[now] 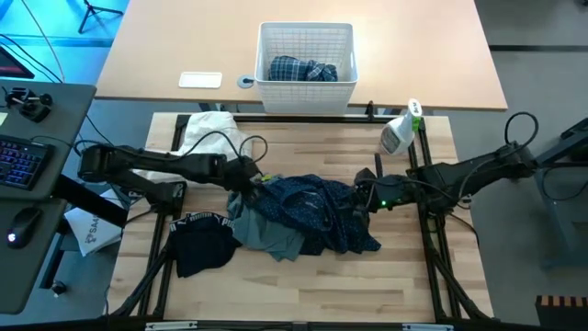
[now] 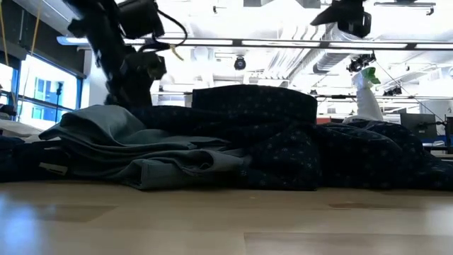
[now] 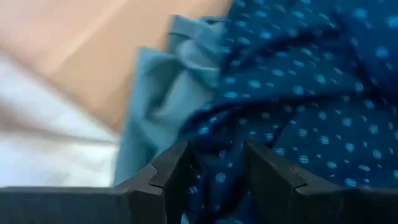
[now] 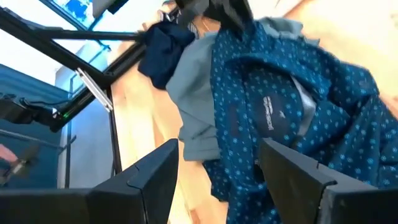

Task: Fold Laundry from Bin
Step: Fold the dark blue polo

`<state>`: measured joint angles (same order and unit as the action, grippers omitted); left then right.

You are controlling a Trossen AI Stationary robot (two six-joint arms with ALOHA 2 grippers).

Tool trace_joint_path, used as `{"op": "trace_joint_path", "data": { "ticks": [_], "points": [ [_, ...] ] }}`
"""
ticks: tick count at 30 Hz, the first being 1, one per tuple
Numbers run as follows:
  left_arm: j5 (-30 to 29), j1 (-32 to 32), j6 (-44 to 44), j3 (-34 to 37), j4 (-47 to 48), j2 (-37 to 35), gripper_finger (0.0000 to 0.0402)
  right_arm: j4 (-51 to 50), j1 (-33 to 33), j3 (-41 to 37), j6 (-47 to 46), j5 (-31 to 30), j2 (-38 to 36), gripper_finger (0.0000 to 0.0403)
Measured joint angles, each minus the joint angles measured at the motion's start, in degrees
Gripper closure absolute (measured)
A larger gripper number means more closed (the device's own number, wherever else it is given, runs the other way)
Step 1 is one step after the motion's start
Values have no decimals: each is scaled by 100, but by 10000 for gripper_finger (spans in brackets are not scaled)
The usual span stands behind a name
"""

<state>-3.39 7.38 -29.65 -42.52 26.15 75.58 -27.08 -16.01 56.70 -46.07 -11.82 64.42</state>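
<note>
Shirt first: we see the navy dotted shirt (image 1: pixel 317 213) bunched in the middle of the worktop (image 1: pixel 303 285), lying partly over the grey-green top (image 1: pixel 266 234), so our guess is it is being pulled clear to be spread flat. Our left hand (image 3: pixel 214 180) sits at its left edge with dotted cloth running between its part-open fingers; whether it truly pinches the cloth we cannot tell. Our right hand (image 4: pixel 214 180) hovers at the shirt's right side, fingers spread apart and empty, pointed along the garment as if picking a second corner.

Other laundry lies close by: the black piece with white Puma lettering (image 1: pixel 202 244) near the front left, a white cloth (image 1: pixel 209 133) at the back left, and the blue-white plaid shirt (image 1: pixel 303 70) waiting in the bin (image 1: pixel 307 92) beyond the worktop's far edge. A spray bottle (image 1: pixel 401 131) stands near the right rear corner. Bare wood along the front and right gives the best room, we judge, for laying the dotted shirt out.
</note>
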Motion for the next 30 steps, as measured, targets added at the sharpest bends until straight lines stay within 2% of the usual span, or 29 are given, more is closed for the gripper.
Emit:
{"op": "trace_joint_path", "data": {
  "ticks": [3,6,8,11,14,18,21,26,28,30],
  "points": [
    [304,-5,291,54,-390,111,295,-1,-119,55,1,-168,0,183],
    [553,-95,452,52,-1224,93,354,-3,-129,60,57,-144,-10,183],
    [964,-139,462,52,-2011,-2,388,28,-125,63,-20,-144,-50,183],
    [1422,-224,249,2,-3278,-306,389,-136,-189,249,-40,-168,-120,183],
    [1297,-328,223,-257,-3815,-712,397,-573,-251,460,-1,-250,-119,183],
    [833,-418,937,-566,-3725,-1229,398,-799,-250,309,450,-416,-55,183],
    [434,-402,1317,-593,-3290,-1528,399,-808,-289,1,797,-335,170,183],
    [-157,-407,1188,-597,-2243,-1868,401,-451,-321,-372,914,412,873,183],
    [-290,-409,1073,-597,-1817,-1909,401,-227,-381,-444,1098,386,1257,183],
    [-366,-409,1024,-597,-1526,-1909,401,-43,-424,-441,1172,-22,1666,183]
  ]
}}
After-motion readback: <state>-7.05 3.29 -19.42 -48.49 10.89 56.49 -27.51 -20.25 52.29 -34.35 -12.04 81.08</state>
